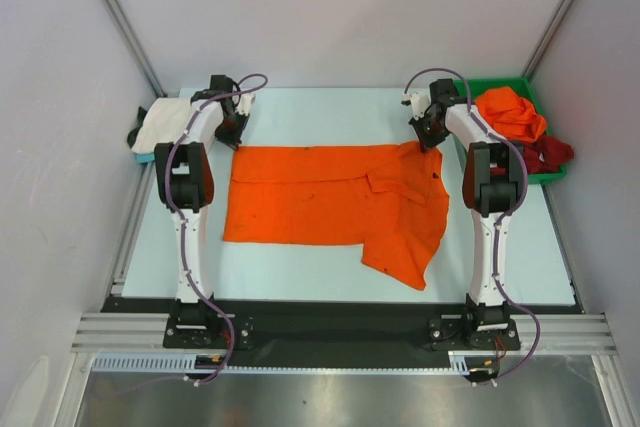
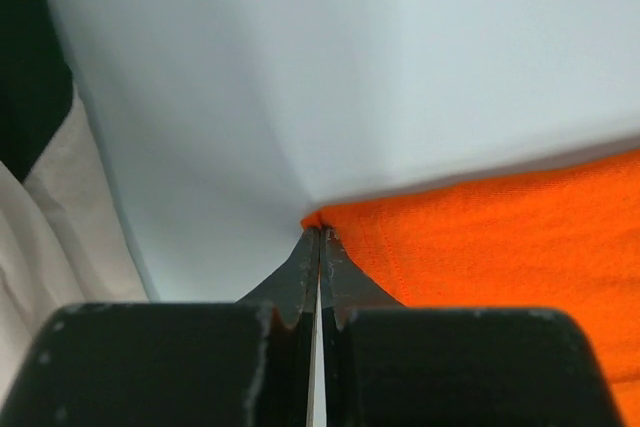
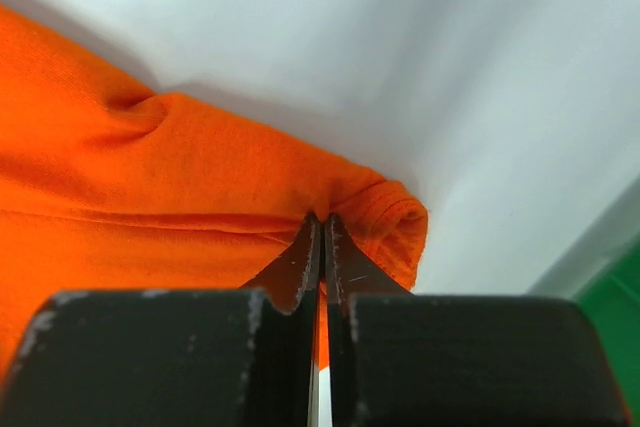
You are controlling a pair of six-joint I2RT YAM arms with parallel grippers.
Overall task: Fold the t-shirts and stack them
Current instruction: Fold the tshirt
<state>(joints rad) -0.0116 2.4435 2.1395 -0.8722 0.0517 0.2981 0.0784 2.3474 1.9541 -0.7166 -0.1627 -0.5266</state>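
A bright orange t-shirt point(image 1: 330, 202) lies spread on the table, one sleeve hanging toward the front right. My left gripper point(image 1: 232, 135) is shut on its far left corner point(image 2: 318, 219). My right gripper point(image 1: 430, 137) is shut on its far right corner point(image 3: 390, 217), where the cloth bunches into a roll. A white t-shirt point(image 1: 160, 125) lies folded at the far left, with its edge in the left wrist view point(image 2: 50, 227). Another orange t-shirt point(image 1: 508, 112) and a dark red t-shirt point(image 1: 548, 154) lie crumpled in the bin.
A green plastic bin point(image 1: 540, 177) stands at the far right corner of the table; its rim shows in the right wrist view point(image 3: 610, 317). Grey walls close in the back and sides. The light table top point(image 1: 300, 267) runs to a black front rail.
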